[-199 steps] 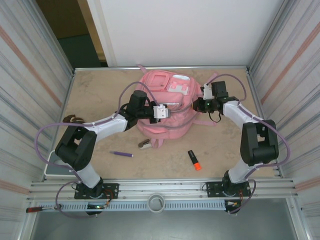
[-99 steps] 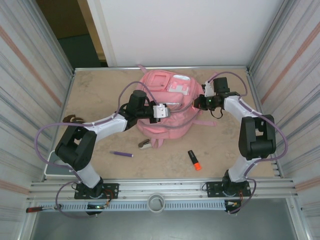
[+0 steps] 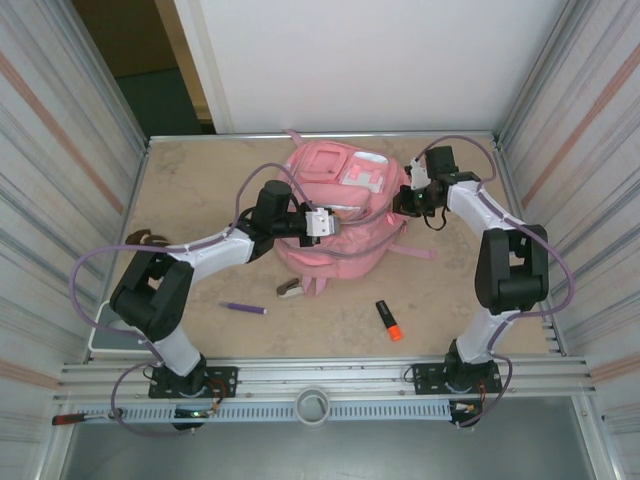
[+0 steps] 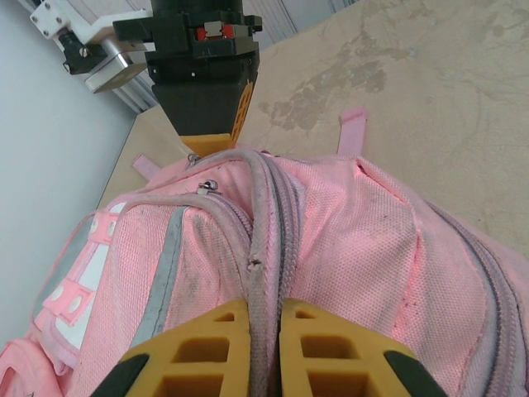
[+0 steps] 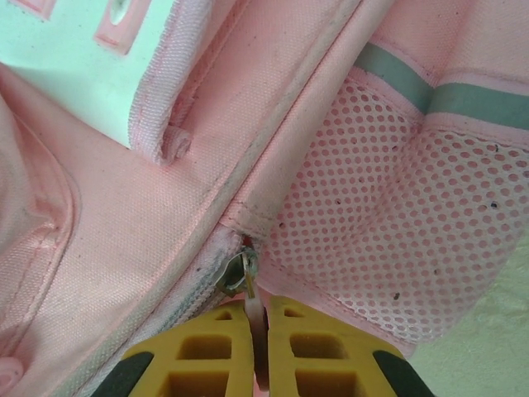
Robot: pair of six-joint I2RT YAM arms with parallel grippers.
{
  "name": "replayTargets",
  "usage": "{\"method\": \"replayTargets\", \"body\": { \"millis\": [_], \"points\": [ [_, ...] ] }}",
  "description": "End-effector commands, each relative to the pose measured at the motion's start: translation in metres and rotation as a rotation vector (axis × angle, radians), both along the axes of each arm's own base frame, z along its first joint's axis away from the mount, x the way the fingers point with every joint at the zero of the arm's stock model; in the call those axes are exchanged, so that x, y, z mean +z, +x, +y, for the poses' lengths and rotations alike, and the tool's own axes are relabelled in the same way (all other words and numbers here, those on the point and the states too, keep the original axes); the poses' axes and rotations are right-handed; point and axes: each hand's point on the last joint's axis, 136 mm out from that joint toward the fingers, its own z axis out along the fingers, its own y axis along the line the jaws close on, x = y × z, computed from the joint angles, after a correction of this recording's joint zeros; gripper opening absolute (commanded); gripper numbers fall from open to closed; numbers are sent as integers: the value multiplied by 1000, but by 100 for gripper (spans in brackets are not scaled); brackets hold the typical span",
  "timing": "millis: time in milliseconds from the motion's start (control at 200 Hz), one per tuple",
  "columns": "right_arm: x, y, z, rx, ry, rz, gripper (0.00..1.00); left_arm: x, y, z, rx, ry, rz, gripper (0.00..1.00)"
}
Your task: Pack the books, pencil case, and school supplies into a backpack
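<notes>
The pink backpack (image 3: 335, 215) lies in the middle of the table, white patch (image 3: 364, 173) up. My left gripper (image 3: 325, 222) (image 4: 264, 347) is shut on a grey-edged zipper seam (image 4: 263, 240) along its top. At the bag's right side my right gripper (image 3: 405, 200) (image 5: 258, 339) is shut on a zipper pull tab (image 5: 255, 308), just under the slider (image 5: 238, 277). On the table in front lie the purple pen (image 3: 243, 308), the orange-and-black highlighter (image 3: 388, 320) and the small white-and-brown stapler-like piece (image 3: 289, 289). The blue-grey pencil case (image 3: 103, 335) lies near left, half behind my left arm. The books are out of view.
A brown-and-white lump with a cord (image 3: 146, 238) lies by the left wall. Ribbed metal walls close in both sides of the table. A loose pink strap (image 3: 415, 250) trails from the bag toward the right. Bare tabletop shows near the front middle.
My right gripper has moved toward the back of the table with the zipper tab, and the backpack's right side has shifted to the right with it. The left arm has held still.
</notes>
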Motion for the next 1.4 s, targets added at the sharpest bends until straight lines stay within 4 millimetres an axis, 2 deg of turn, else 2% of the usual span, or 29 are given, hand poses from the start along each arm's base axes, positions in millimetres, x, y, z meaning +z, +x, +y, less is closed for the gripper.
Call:
{"method": "replayTargets", "body": {
  "millis": [0, 160, 391, 566, 656, 736, 832, 932, 997, 1112, 1217, 1298, 1398],
  "points": [
    [-13, 27, -84, -221, -249, -23, 9, 27, 1, 13, 0, -65, -7, 2],
    [-5, 34, -86, -226, -255, -47, 10, 24, 1, 11, 0, -66, 1, 2],
    [-18, 44, -108, -258, -353, -12, 10, 32, -5, 13, -24, -92, -7, 2],
    [-19, 54, -108, -256, -350, -17, 11, 31, -4, 14, -23, -98, 7, 2],
    [-14, 55, -98, -230, -292, -26, 16, 29, 1, 13, -1, -91, 15, 2],
    [-5, 54, -82, -191, -206, -58, 24, 26, 9, 9, 37, -71, 15, 2],
    [15, 48, -62, -157, -88, -105, 33, 21, 18, 2, 80, -57, 24, 5],
    [33, 36, -46, -139, 21, -132, 38, 20, 24, -3, 89, -60, 78, 8],
    [42, 28, -42, -142, 55, -151, 40, 18, 23, -5, 82, -55, 90, 8],
    [45, 22, -44, -176, 71, -165, 43, 18, 19, -4, 64, -69, 72, 8],
    [41, 32, -40, -210, 121, -154, 48, 18, 15, -5, 45, -71, 74, 8],
    [38, 47, -33, -241, 193, -135, 57, 17, 14, -5, 43, -68, 77, 8],
    [33, 72, -28, -280, 261, -119, 61, 17, 13, -6, 40, -67, 78, 8]
  ]
}}
